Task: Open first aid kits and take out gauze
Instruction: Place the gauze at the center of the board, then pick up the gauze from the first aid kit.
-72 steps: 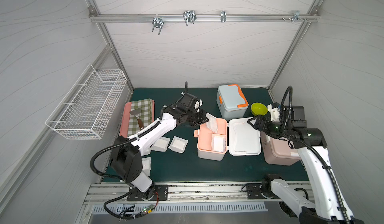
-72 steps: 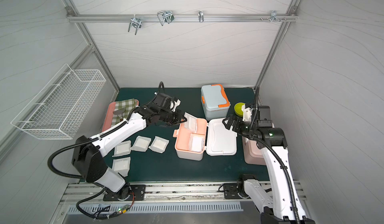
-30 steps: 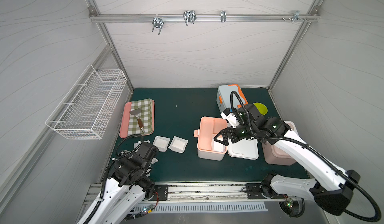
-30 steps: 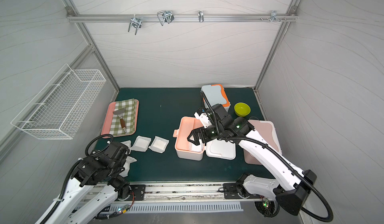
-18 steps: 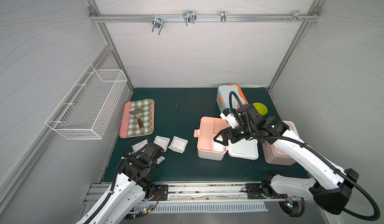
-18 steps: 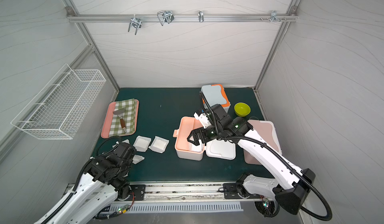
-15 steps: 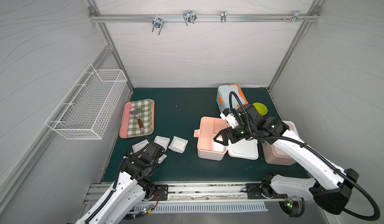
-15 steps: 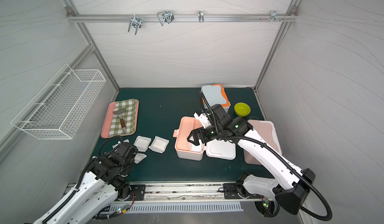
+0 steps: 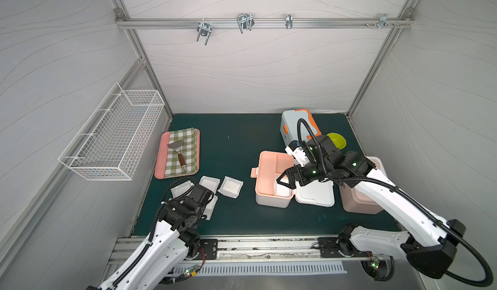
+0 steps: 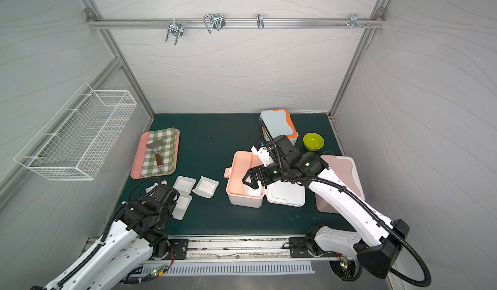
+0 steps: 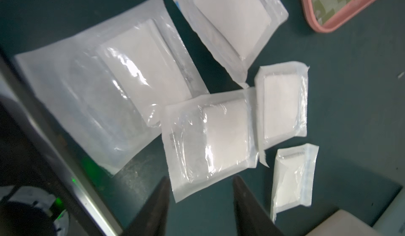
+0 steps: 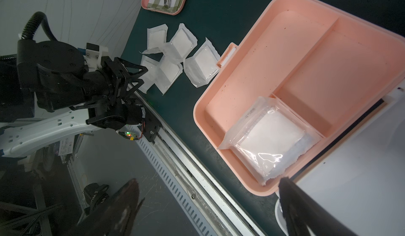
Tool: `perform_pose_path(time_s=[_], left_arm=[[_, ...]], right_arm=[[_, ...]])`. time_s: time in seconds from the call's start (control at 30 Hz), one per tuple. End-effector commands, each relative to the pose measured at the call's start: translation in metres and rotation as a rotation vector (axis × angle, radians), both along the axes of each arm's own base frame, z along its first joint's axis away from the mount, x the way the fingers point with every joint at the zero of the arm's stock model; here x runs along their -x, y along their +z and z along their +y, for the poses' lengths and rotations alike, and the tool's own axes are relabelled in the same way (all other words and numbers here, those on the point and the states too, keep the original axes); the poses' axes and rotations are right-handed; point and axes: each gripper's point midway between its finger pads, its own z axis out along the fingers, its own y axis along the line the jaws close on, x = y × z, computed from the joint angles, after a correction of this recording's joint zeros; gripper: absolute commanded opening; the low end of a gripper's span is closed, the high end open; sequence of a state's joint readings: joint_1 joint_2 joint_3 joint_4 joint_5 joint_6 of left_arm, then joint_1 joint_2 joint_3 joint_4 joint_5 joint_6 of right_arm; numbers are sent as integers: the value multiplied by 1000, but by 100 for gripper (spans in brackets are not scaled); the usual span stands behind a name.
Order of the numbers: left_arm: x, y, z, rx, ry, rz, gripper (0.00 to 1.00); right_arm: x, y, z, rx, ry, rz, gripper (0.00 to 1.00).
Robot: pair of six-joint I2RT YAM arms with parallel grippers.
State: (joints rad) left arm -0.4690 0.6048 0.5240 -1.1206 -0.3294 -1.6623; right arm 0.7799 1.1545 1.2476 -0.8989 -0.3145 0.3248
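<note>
The white and peach first aid kit stands open, its white lid laid flat beside it. One wrapped gauze lies in a small compartment of its peach insert. My right gripper hovers open over that corner, holding nothing. The pale pink kit and the blue and orange kit are shut. Several gauze packets lie on the mat at the front left. My left gripper stands open just above the nearest one, apart from it.
A pink tray with a checked cloth and a spatula sits at the left. A green bowl stands behind my right arm. A wire basket hangs on the left wall. A metal rail runs along the front edge.
My left gripper has opened and let go of a gauze packet, which now lies among the others at the front left. The right arm has barely moved over the open kit.
</note>
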Motion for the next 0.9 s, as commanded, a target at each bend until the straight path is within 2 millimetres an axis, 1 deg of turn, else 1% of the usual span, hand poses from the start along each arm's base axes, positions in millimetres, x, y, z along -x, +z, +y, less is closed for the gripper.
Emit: perform_pose_path(time_s=[0.0,0.07,0.13,0.17,0.23,0.3,0.33,0.4,0.47,0.5,0.57,0.63,0.7,0.77,0.87], left_arm=[[10,32,18,-66,33,-10,69],[12,47,24,-95,18,-29,85],[9,65,27,-117,-14,-71,97],[5,76,27,-128,-40,-96,99],[-7,96,23,-147,-113,-147,99],[-25,117,10,-160,-232,-200,99],[-33,123,1,-157,-293,-216,99],[-54,138,-28,-121,-468,-263,99],[-69,149,-61,-60,-638,-309,99],[-75,154,-77,-20,-710,-332,99],[-82,162,-105,49,-833,-362,98],[-85,168,-128,83,-928,-371,94],[-86,174,-149,61,-1022,-371,92],[-85,177,-173,40,-1122,-358,90],[-82,172,-206,9,-1247,-299,87]], right_arm=[[6,4,-2,-3,6,0,99],[5,8,-5,-2,-8,-16,99],[3,12,-9,-1,-32,-40,99],[2,14,-12,1,-43,-59,99],[-2,19,-22,10,-87,-97,99],[-6,25,-34,18,-142,-154,99],[-9,28,-41,22,-171,-182,99],[-13,35,-57,27,-243,-244,99],[-16,39,-73,39,-310,-292,99],[-18,41,-83,46,-358,-316,99],[-18,42,-98,50,-417,-351,99],[-18,39,-112,59,-473,-357,99],[-19,30,-120,69,-512,-327,99],[-21,18,-121,63,-519,-259,99],[-24,-1,-120,31,-536,-137,99]])
